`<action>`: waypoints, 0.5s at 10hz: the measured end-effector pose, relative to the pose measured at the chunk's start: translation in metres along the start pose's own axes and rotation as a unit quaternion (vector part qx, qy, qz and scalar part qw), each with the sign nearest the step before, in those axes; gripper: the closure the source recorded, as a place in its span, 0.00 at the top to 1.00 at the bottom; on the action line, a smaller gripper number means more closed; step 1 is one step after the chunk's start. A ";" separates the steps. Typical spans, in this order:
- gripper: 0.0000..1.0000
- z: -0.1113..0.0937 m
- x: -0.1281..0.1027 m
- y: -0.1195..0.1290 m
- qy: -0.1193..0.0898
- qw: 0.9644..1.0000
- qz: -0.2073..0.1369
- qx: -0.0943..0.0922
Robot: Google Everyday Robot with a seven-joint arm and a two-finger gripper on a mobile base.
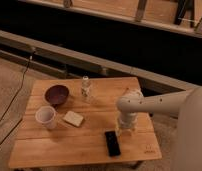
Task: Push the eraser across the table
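Note:
The eraser, a flat black slab with rounded corners, lies on the light wooden table near its front right part. My gripper hangs from the white arm just to the right of and slightly behind the eraser, pointing down at the tabletop. It touches the slab and pushes it.
A dark red bowl, a white cup and a cream-white block occupy the left half. A small clear bottle stands near the back middle. The table's right edge is close to the gripper. A dark wall and ledge run behind.

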State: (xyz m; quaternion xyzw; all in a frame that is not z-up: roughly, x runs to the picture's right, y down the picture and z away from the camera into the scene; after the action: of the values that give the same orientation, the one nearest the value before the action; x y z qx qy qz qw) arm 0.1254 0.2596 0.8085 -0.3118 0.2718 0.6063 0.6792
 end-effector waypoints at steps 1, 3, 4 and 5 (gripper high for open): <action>0.65 0.002 0.000 0.010 0.002 1.000 -0.008 -0.005; 0.65 0.007 0.000 0.028 0.006 1.000 -0.026 -0.015; 0.65 0.008 0.000 0.036 0.007 0.999 -0.035 -0.018; 0.65 0.008 -0.002 0.043 0.007 0.999 -0.042 -0.022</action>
State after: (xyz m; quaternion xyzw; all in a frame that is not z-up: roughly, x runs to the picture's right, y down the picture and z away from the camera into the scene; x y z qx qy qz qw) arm 0.0827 0.2673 0.8105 -0.3417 0.2497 0.5811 0.6951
